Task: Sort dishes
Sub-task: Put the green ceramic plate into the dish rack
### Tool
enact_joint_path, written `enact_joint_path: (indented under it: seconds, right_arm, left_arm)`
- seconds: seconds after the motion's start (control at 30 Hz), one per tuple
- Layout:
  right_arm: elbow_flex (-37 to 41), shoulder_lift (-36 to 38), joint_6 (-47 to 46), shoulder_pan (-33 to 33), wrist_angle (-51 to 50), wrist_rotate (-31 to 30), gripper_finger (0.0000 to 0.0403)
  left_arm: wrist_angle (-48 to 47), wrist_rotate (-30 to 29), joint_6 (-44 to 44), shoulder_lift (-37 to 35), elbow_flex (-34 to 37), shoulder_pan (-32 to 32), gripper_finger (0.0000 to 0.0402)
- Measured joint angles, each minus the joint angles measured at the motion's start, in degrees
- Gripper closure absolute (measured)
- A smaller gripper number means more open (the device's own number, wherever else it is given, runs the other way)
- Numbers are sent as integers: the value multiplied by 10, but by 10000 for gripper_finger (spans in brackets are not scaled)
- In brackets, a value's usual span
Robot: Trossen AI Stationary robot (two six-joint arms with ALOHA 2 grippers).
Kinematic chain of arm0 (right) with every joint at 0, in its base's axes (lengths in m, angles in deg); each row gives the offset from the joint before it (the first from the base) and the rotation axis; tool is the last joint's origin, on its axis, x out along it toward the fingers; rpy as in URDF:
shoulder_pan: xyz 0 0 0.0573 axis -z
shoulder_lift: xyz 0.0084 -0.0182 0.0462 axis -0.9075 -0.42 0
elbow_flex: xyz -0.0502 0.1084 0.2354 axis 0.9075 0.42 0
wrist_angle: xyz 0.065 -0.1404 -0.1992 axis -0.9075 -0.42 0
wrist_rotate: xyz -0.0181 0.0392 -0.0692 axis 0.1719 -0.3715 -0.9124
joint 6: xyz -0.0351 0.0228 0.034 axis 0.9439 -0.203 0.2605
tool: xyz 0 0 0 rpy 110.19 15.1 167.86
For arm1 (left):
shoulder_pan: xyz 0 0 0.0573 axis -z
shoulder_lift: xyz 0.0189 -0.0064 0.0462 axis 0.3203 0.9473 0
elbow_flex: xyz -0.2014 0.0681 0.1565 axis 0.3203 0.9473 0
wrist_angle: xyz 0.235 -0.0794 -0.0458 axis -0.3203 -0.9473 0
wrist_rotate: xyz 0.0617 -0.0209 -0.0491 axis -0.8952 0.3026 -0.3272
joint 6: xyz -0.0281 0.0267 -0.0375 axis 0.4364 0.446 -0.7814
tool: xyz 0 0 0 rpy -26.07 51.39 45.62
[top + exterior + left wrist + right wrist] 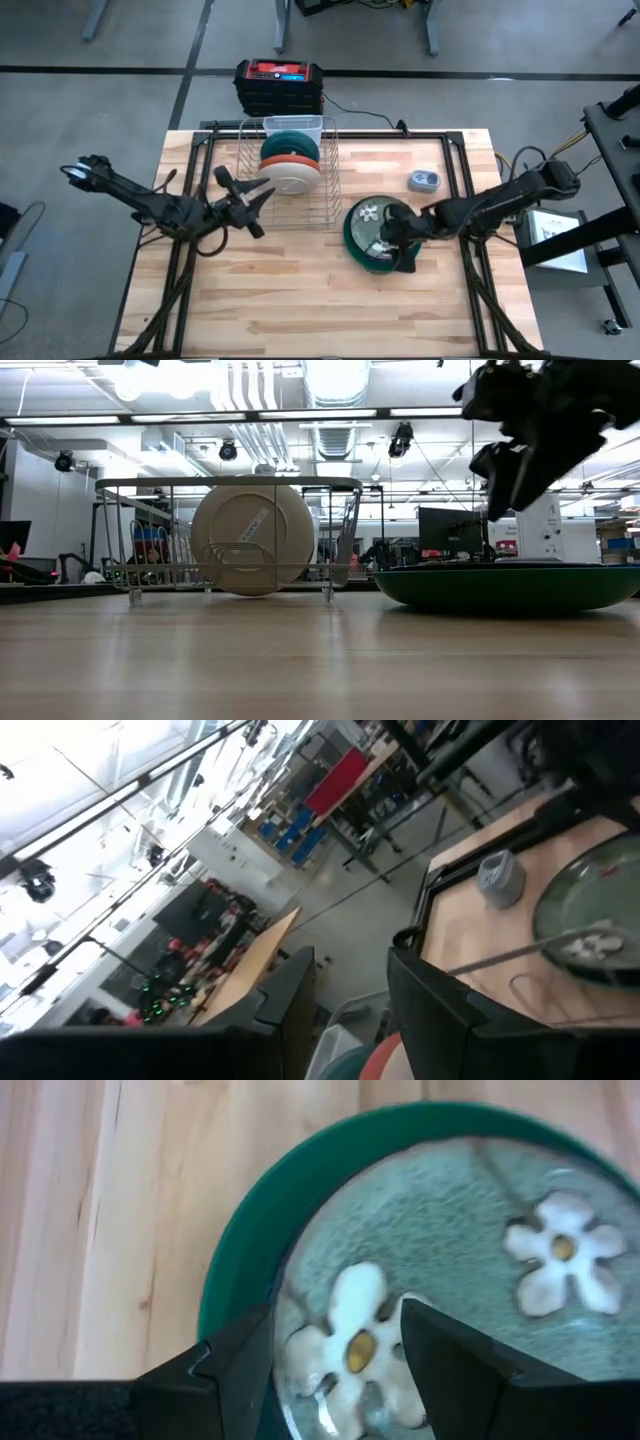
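A large dark green plate (352,238) lies flat on the table right of centre. A grey speckled dish with white flowers (470,1210) sits inside it. My right gripper (335,1370) hangs open just above that dish, slanting down, its fingers clear of the plate (510,588) in the low view. A silver wire rack (325,205) holds a teal plate (290,143), an orange plate (290,158) and a white plate (253,540), all standing on edge. My left gripper (258,205) is open and level at the rack's left side, with nothing between its fingers.
A small grey round device (424,181) lies on the table beyond the green plate. A white container (300,124) stands at the rack's far end. A red and black box (279,85) sits behind the table. Bare wood (300,300) stretches along the near side.
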Motion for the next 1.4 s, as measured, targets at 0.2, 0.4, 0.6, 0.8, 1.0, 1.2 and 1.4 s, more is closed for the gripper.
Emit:
enact_joint_path:
  seconds: [0.2,0.4,0.6,0.8,1.0,1.2,1.4]
  right_arm:
    - [0,-23,-38,-48,-2,-11,186]
    - [0,-54,-54,-78,-32,-42,187]
    - [0,-61,-55,-83,-55,-56,183]
    - [1,10,-152,-89,-126,-95,190]
    - [5,101,-373,-89,-208,-145,204]
    - [39,161,-340,-113,-201,-147,208]
    - [100,176,-372,-140,-159,-167,208]
  left_arm:
    - [62,89,2,45,-2,0,284]
    - [76,207,1,120,-60,0,284]
    - [53,205,-4,224,-139,-17,284]
    - [-87,251,-116,326,-228,-47,284]
    - [-193,333,-178,454,-340,-56,284]
    - [-284,334,-168,576,-458,-64,284]
    - [-298,391,-169,642,-519,-98,284]
